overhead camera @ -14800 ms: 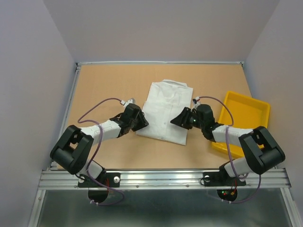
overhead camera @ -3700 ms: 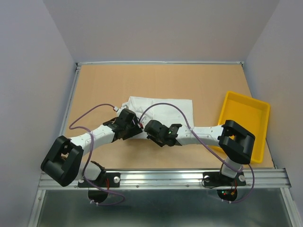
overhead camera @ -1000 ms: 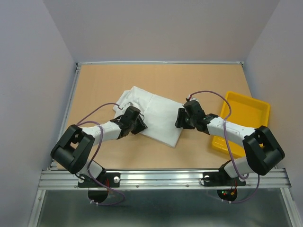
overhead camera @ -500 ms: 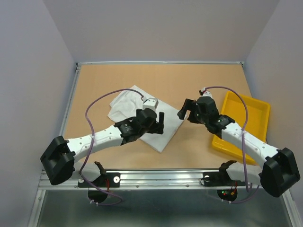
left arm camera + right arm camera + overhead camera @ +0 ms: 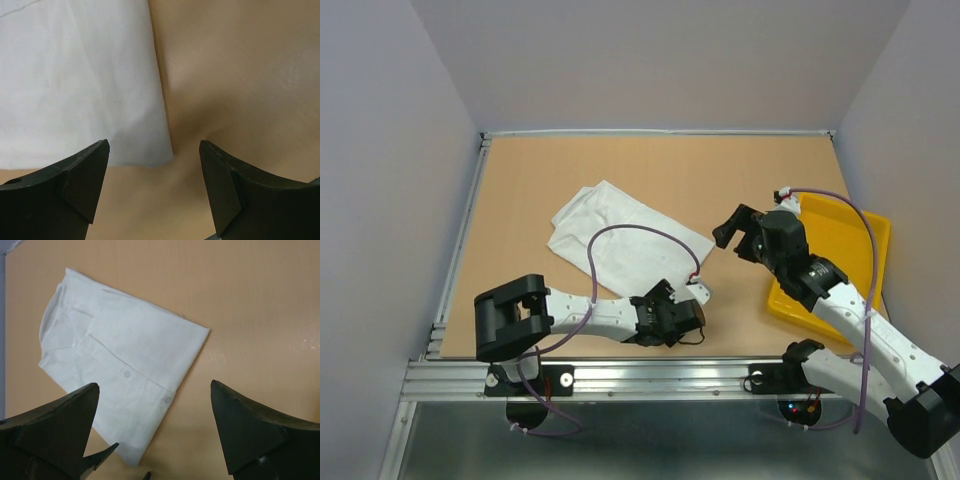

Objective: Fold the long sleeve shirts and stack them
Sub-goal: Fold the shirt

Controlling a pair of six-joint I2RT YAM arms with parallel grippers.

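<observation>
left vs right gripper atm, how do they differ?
The left gripper sits close over the shirt's near corner; the right gripper views the whole folded shirt from farther off. Left gripper is by the table's near edge; right gripper is near the yellow tray. Both are open, holding nothing.

Left wrist view: shirt (image 5: 75, 75) runs off the top and left edges, only one corner shows. Left hand (image 5: 154, 146) fingers cropped at the bottom. Right wrist view: part of shirt's near edge hidden behind a right hand (image 5: 155, 386) finger. Top view: right arm (image 5: 840, 300) covers yellow tray (image 5: 845, 235) left side. Shirt buttons too small to tell there.
</observation>
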